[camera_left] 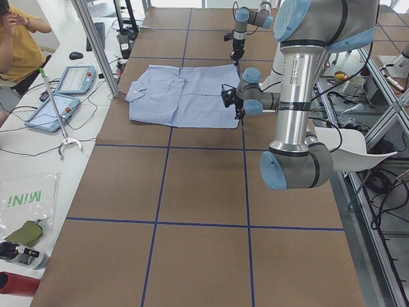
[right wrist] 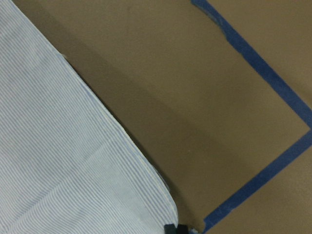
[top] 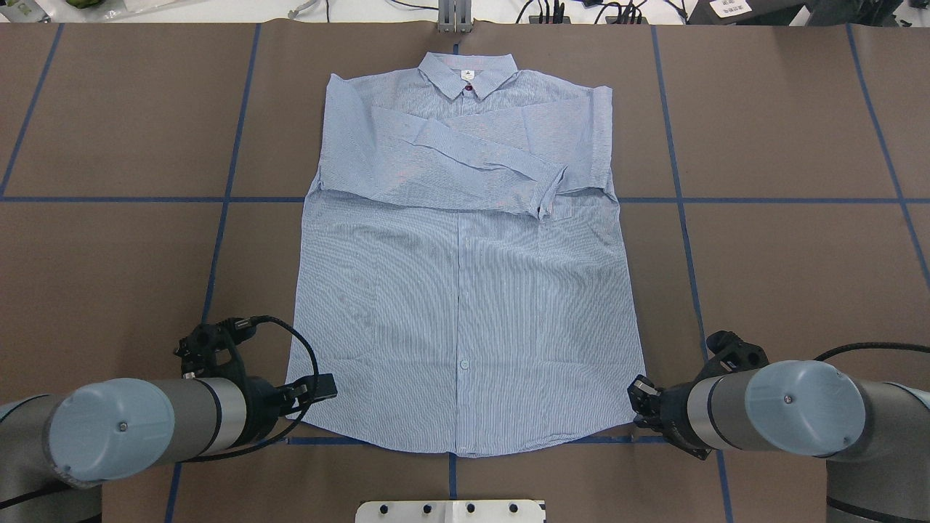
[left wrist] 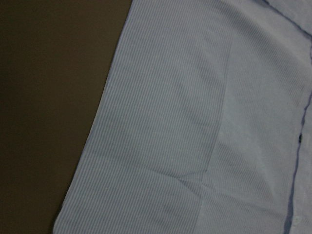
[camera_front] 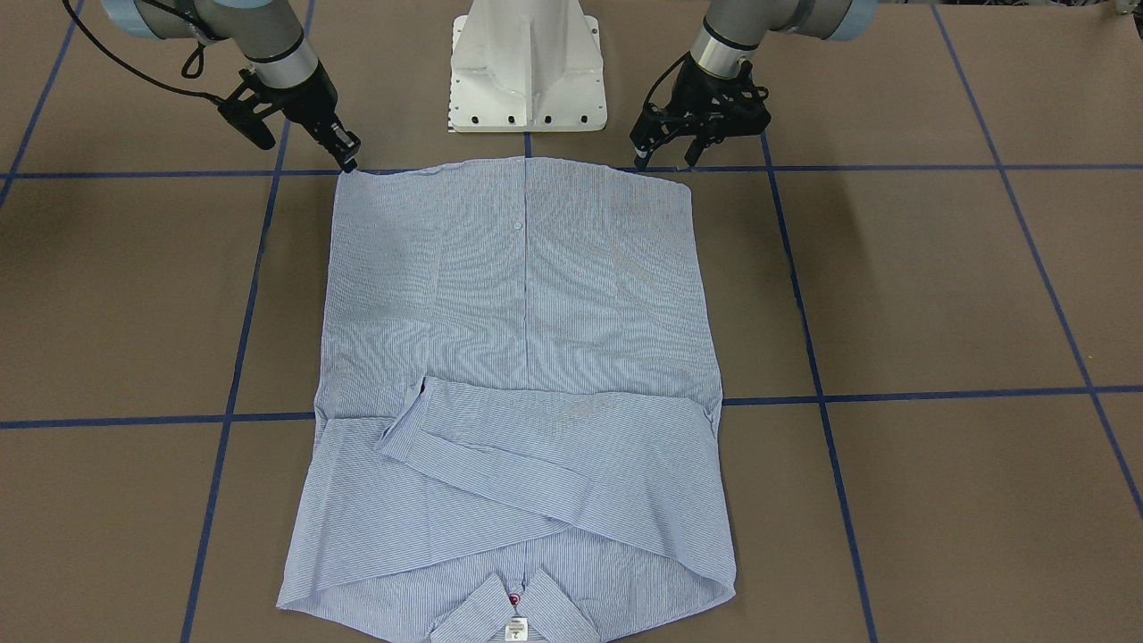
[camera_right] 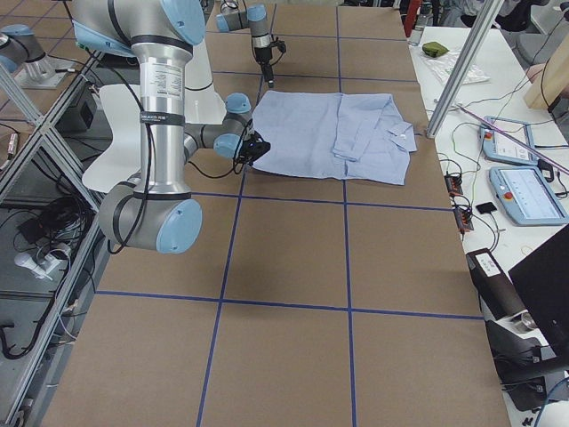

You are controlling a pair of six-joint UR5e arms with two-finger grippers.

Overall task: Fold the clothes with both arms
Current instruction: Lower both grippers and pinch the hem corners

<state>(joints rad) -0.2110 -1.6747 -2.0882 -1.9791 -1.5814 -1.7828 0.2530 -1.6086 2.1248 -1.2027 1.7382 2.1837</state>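
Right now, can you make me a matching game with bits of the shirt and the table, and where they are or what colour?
Things:
1. collar
2. sleeves
3. bottom edge
4. tape lines

Matches:
A. dark blue
B. nearest the white base
C. folded across the chest
D. at the far end from the robot

Pairs: 1-D, 2-C, 3-B, 4-A.

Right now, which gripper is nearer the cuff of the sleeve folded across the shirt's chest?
Right. The right gripper sits at the hem corner on the same side as the cuff; the left gripper is at the opposite hem corner, farther off.
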